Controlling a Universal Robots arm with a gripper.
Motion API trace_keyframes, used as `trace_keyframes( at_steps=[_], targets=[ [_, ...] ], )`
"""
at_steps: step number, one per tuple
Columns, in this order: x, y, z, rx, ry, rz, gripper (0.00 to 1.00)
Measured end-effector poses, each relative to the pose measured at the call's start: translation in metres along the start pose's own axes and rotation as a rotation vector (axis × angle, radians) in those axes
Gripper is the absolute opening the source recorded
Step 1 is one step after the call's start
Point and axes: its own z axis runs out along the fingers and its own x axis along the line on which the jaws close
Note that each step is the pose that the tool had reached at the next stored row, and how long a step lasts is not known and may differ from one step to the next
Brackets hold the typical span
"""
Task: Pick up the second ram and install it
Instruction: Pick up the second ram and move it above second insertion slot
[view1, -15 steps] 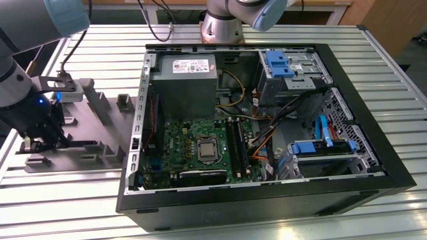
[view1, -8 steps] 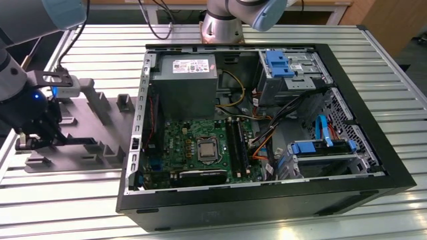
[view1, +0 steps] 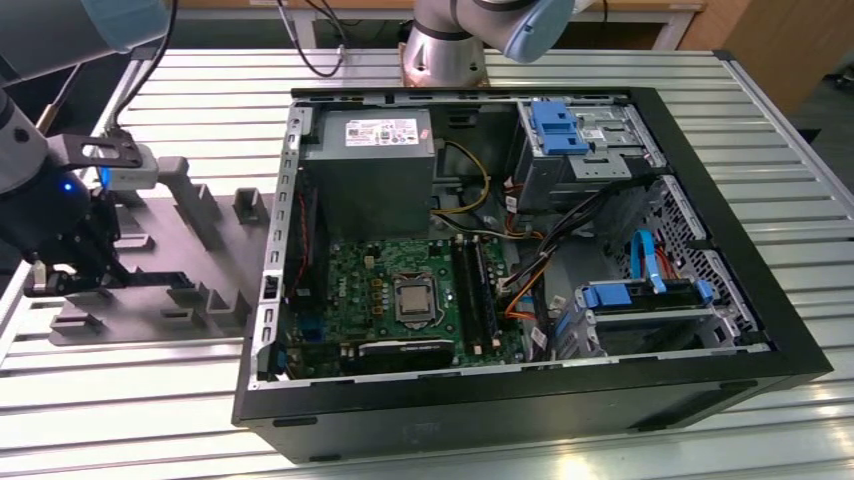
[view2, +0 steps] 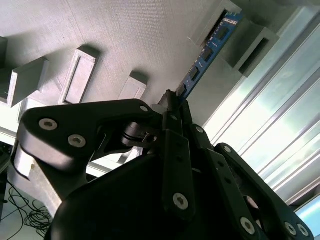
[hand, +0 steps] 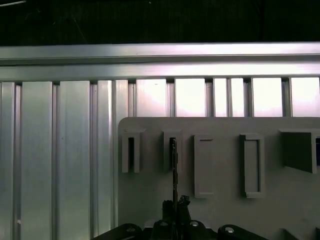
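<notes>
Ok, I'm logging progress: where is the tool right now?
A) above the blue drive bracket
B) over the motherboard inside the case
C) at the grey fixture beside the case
C: the exterior view shows the tool at the grey fixture, outside the case; the second wrist view shows it shut on the second ram.

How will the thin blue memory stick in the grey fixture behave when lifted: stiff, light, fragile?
The thin blue memory stick shows a straight edge, so it is probably stiff. Its slim board suggests low weight. The gripper pinches one small spot, so it might tilt.
</notes>
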Motion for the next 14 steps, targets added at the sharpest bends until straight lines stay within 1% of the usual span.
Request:
trace_keyframes(
  at_steps=[3, 14],
  targets=[
    [0.0, 0.0, -0.0002, 0.0, 0.0, 0.0, 0.14],
    [-0.0001, 0.0001, -0.0065, 0.0, 0.0, 0.0, 0.14]
  ],
)
